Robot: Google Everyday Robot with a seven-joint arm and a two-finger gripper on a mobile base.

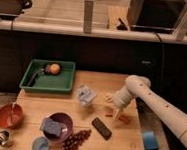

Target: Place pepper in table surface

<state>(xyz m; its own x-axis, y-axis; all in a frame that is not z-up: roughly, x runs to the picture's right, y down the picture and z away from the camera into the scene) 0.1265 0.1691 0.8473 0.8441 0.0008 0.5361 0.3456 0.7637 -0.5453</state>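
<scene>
A light-brown wooden table surface [90, 114] seen from above and in front, with a dark counter and glass partitions behind it. A white robot arm [157, 104] reaches in from the right, bends at a rounded joint and points downward over the right half of the table. Its gripper [116, 120] hangs with the tips a little above the wood, fingers [119, 116] spread apart and holding nothing.

The pepper [124, 119], small and orange-red, lies flat on the table surface just below the fingertips, mostly showing just to the right of them; whether a finger touches it cannot be told.

At the back left sits a green tray [61, 83] with a round orange fruit [54, 68] and a dark utensil inside. Near the table's middle stands a clear plastic container [86, 95]. In front of the gripper, towards the viewer, lies a black rectangular object [101, 128], set at an angle. Beside it to the left is a bunch of dark grapes [76, 138], then a purple bowl [66, 122] holding a blue sponge [51, 128]. Along the left edge are a red-brown bowl [8, 116] and a small metal cup [2, 138], with a small blue cup [40, 144] at the front edge. A blue block [149, 140] rests just off the table's right side
</scene>
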